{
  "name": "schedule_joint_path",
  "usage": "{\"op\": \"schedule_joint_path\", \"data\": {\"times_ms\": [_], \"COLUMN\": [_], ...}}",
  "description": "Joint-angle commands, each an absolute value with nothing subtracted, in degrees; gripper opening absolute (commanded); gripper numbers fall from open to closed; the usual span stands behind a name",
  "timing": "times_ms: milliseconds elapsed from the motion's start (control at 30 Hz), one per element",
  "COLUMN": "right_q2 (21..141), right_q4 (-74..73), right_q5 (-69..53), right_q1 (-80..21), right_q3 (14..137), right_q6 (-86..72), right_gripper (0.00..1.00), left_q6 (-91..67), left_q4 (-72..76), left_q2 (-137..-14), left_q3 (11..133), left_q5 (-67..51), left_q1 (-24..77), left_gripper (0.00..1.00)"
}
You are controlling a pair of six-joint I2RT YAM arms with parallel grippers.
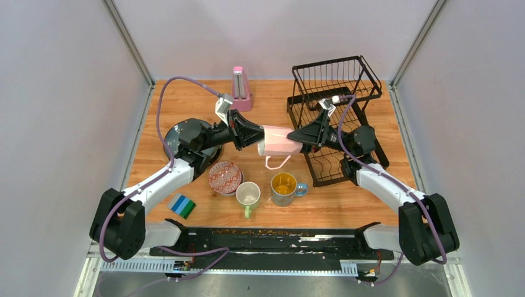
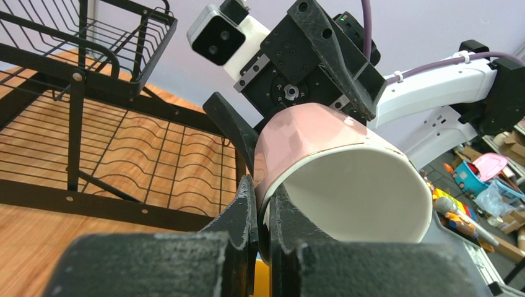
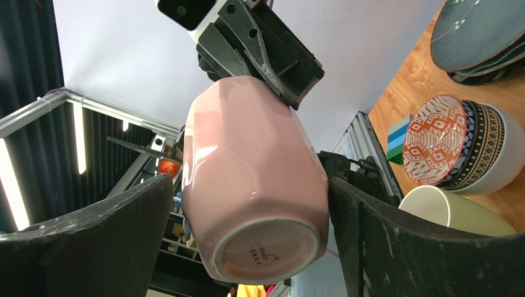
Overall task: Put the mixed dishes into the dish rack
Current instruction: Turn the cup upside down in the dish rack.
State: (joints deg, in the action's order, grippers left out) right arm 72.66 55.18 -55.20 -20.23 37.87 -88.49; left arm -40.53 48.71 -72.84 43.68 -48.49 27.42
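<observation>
A pink-white mug hangs sideways in the air between both arms, handle down, just left of the black wire dish rack. My left gripper is shut on its rim, one finger inside and one outside. My right gripper stands open around the mug's base. Its right finger is against or very near the mug's side, and a gap shows at its left finger. On the table lie a stack of patterned bowls, a pale green mug, a grey mug with yellow inside and blue-grey plates.
A pink metronome stands at the back, left of the rack. A blue-green striped block lies at the front left. The left arm reaches over the plates. The rack's tall basket end is at the back.
</observation>
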Motion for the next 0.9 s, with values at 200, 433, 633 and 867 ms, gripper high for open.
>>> {"op": "schedule_joint_path", "data": {"times_ms": [200, 433, 633, 867], "right_q2": [70.6, 69.79, 69.21, 67.41], "right_q4": [55.24, 54.21, 55.07, 51.59], "right_q5": [-58.5, -57.68, -57.01, -54.49], "right_q1": [-21.15, -21.1, -21.12, -21.1], "right_q3": [41.16, 41.05, 40.38, 38.82], "right_q6": [-82.62, -81.99, -83.28, -81.66], "right_gripper": [0.8, 0.6, 0.39, 0.17], "left_q6": [-40.13, -40.77, -40.77, -41.94], "left_q4": [51.59, 51.5, 50.33, 48.85], "left_q2": [-71.61, -71.99, -72.25, -73.98], "left_q3": [46.19, 45.85, 45.8, 46.16], "left_q5": [-44.1, -43.83, -42.55, -42.53], "left_q1": [27.47, 27.51, 27.51, 27.51], "left_gripper": [0.0, 0.0, 0.01, 0.22]}}
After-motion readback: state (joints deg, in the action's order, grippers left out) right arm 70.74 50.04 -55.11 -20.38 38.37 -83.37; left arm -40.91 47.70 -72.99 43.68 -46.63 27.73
